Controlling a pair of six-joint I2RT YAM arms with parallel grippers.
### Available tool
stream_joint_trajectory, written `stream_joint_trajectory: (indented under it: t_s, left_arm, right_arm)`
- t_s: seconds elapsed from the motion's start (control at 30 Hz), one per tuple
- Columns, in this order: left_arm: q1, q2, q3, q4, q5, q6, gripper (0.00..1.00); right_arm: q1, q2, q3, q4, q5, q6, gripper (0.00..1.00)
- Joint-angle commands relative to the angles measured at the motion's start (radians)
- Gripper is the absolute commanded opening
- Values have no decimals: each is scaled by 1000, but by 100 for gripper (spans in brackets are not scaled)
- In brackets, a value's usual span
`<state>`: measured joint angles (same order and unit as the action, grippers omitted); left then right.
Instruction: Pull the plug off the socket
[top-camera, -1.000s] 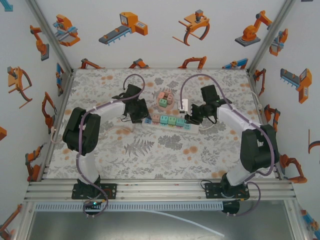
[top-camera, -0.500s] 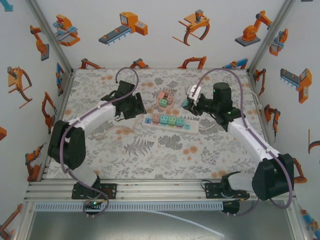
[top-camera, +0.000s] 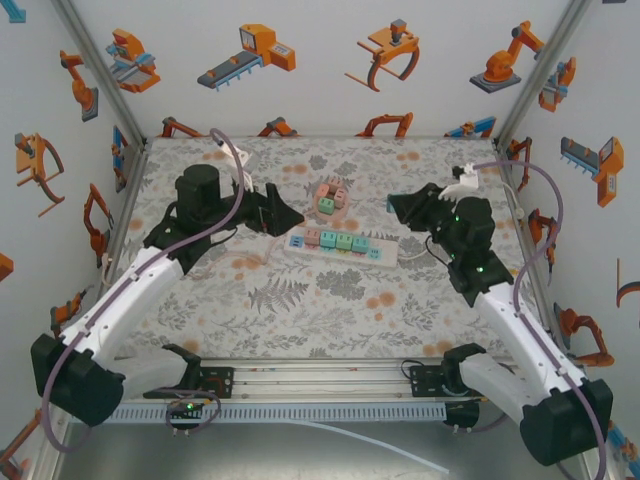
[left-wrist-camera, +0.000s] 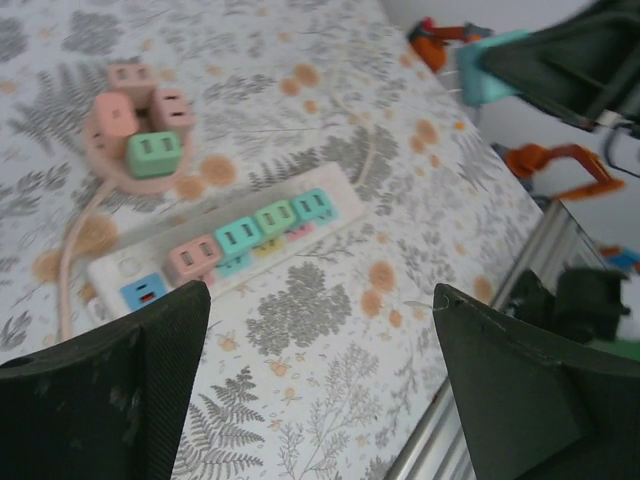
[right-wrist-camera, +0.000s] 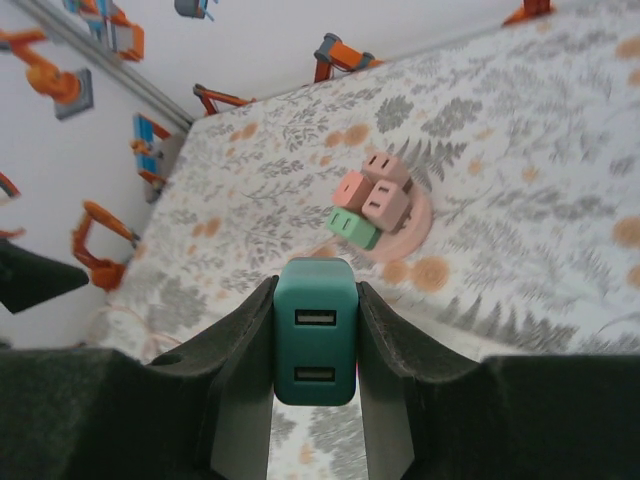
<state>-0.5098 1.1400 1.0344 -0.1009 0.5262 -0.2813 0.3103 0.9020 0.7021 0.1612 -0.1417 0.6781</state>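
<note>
Right tool (right-wrist-camera: 314, 295) is clamped on the teal plug (right-wrist-camera: 315, 345), 1 finger on each side, and the plug's face with 2 USB ports looks straight at the wrist camera. From the top view that tool (top-camera: 400, 206) sits up in the air just past the right end of the white power strip (top-camera: 340, 243), so the plug is off the strip and not touching it. Left tool (top-camera: 283, 214) hangs near the strip's left end, jaws spread wide with nothing between them. Its wrist camera has both dark fingers (left-wrist-camera: 100, 400) at the bottom corners, with the strip lying further off on the floral table (left-wrist-camera: 330, 400). That strip carries a row of coloured blocks, pink then teal and green ones, plus a blue bit at 1 end. Behind it, not touching, is a round pink adapter (top-camera: 330, 195) with a few pink cubes and 1 green cube on top, and a pinkish cord trails from it past the strip's end.
</note>
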Motion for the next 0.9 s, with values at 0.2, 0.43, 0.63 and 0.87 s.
stream_joint_trajectory:
  t_s: [0.2,0.43,0.63,0.87]
  left_arm:
    - [-24,-178,-106,-8,391,336,97]
    - [-109,-239,-187,-3,350,533,97]
    - [-190,-175,-167,-60,326,621,97]
    - [-241,-119,-139,-97,275,649,97]
  right_arm:
    - [4,-173,-270,31,-18,284,1]
    - [4,-183,-385,-26,-43,275,1]
    - [6,-97,-434,-7,-58,255,1]
    - [9,51,-469,113,-90,248,3]
